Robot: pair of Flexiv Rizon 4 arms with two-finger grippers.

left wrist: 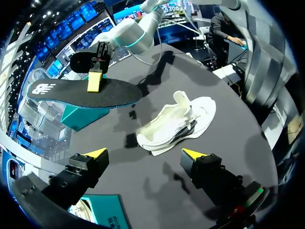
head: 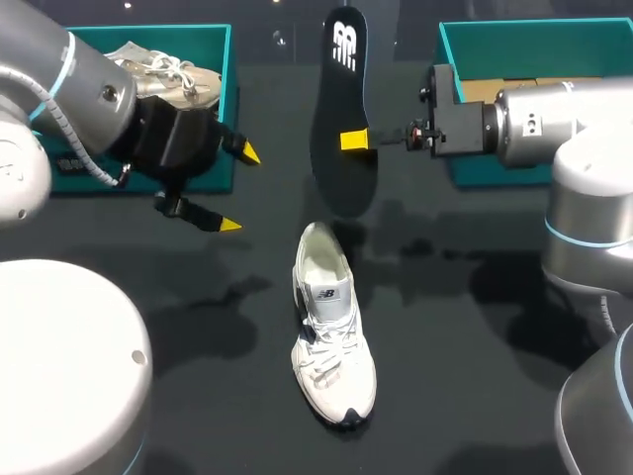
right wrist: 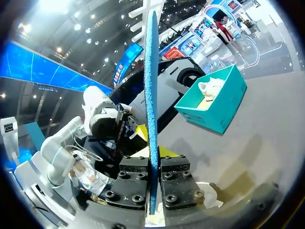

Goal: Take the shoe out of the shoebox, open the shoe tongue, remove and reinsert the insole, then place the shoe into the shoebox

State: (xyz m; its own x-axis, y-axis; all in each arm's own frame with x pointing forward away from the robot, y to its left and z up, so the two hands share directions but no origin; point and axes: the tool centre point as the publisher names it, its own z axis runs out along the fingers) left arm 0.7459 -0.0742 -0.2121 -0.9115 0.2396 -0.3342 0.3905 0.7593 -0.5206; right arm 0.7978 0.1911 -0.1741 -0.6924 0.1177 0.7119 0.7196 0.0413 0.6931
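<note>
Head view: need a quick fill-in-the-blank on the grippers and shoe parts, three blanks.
1. The right gripper is shut on the black foam ____, holding it in the air.
2. The left gripper is ____ and holds nothing.
3. The white lace-up sneaker lies on the dark ____.
Missing: insole; open; table

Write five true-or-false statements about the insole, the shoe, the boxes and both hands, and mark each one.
1. The right hand is shut on the insole. True.
2. The white shoe lies in the right shoebox. False: it rests on the table.
3. The left hand is open, holding nothing. True.
4. The insole sits inside the white shoe. False: it is held up in the air.
5. The left shoebox is empty. False: another shoe lies in it.
</note>
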